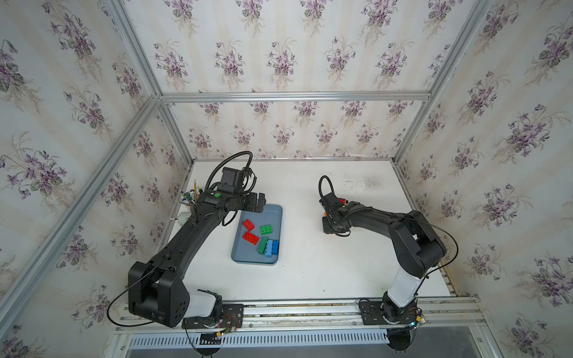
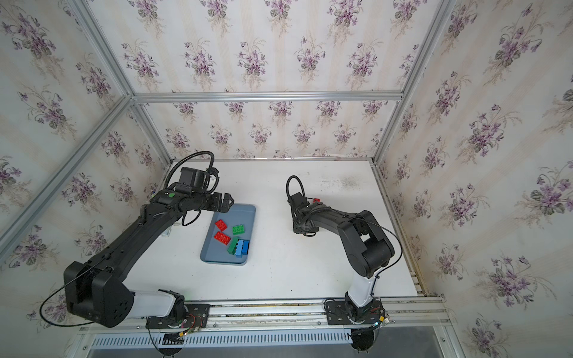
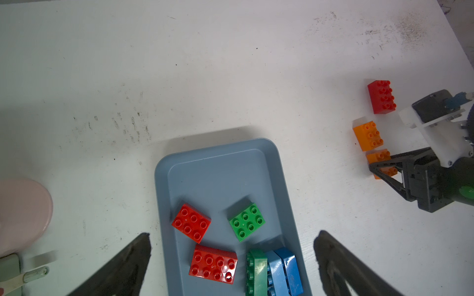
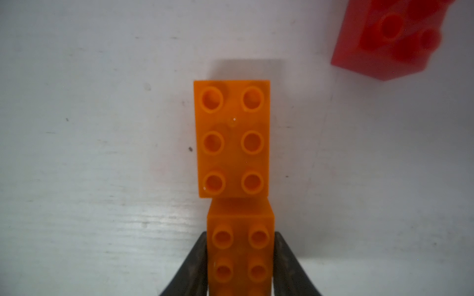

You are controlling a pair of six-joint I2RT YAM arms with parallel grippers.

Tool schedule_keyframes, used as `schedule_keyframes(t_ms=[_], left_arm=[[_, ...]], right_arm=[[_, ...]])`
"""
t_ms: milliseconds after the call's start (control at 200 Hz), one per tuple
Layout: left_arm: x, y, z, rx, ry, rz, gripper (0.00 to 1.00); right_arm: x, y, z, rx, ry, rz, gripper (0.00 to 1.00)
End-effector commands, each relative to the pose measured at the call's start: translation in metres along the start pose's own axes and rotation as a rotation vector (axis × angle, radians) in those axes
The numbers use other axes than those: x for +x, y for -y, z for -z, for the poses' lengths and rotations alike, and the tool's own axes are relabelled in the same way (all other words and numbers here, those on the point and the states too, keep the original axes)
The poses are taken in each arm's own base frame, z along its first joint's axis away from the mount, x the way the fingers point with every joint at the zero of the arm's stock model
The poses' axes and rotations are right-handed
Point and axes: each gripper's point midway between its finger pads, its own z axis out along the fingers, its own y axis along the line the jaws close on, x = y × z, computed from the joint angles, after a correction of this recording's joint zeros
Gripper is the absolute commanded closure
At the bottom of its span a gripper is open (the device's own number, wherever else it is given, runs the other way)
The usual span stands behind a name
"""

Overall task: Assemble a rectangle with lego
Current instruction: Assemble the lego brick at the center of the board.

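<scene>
The right pincer (image 4: 241, 234) is letting go of an orange studded plastic brick (image 4: 241, 256); a second orange studded brick (image 4: 232, 138) lies straight ahead, ends touching, long axes nearly collinear.

Walls w/ violet-flower wallpaper (image 1: 279, 55) on left, right & far sides, alu frame bars (image 1: 294, 96) at joins. White tabletop (image 1: 310, 272), grey scuffs (image 1: 370, 181) near far right corner.

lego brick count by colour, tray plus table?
red bricks: 3
orange bricks: 2
green bricks: 2
blue bricks: 2
Total: 9
</scene>
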Motion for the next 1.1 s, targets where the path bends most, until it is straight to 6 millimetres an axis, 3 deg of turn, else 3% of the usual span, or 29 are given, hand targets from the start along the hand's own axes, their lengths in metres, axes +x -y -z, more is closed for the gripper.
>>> schedule_keyframes(t_ms=[0,579,1094], left_arm=[[-0.005,0.002,0.0,0.013,0.015,-0.011,0.0],[0.0,0.003,-0.007,0.022,-0.012,-0.013,0.0],[0.001,0.005,-0.007,0.033,-0.015,-0.015,0.0]], right_arm=[[0.001,0.001,-0.001,0.006,-0.002,0.002,0.59],[-0.009,-0.006,0.003,-0.015,0.016,0.003,0.6],[-0.013,-0.001,0.003,0.019,0.027,0.005,0.63]])
